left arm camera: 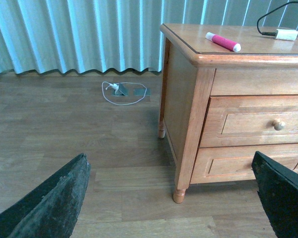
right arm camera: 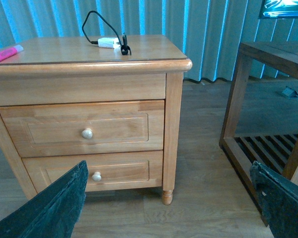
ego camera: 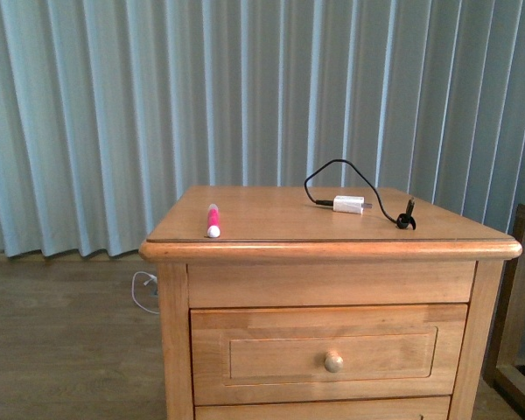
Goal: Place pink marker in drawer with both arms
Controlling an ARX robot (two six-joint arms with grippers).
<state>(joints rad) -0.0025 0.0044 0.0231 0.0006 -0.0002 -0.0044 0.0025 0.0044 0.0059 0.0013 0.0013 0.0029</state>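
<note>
The pink marker (ego camera: 213, 220) lies on the nightstand top near its front left edge; it also shows in the left wrist view (left arm camera: 222, 41) and the right wrist view (right arm camera: 5, 53). The upper drawer (ego camera: 328, 353) is closed, its round knob (ego camera: 333, 361) in the middle; it also shows in the left wrist view (left arm camera: 260, 120) and the right wrist view (right arm camera: 84, 127). Neither arm is in the front view. My left gripper (left arm camera: 174, 198) is open and empty, low over the floor left of the nightstand. My right gripper (right arm camera: 171, 203) is open and empty, low at the nightstand's front right.
A white charger plug (ego camera: 349, 205) with a black cable (ego camera: 332, 171) lies on the nightstand top at the back right. The lower drawer (right arm camera: 94, 172) is closed. A dark wooden table (right arm camera: 268, 99) stands right of the nightstand. A white cable (left arm camera: 123, 92) lies on the floor by the curtain.
</note>
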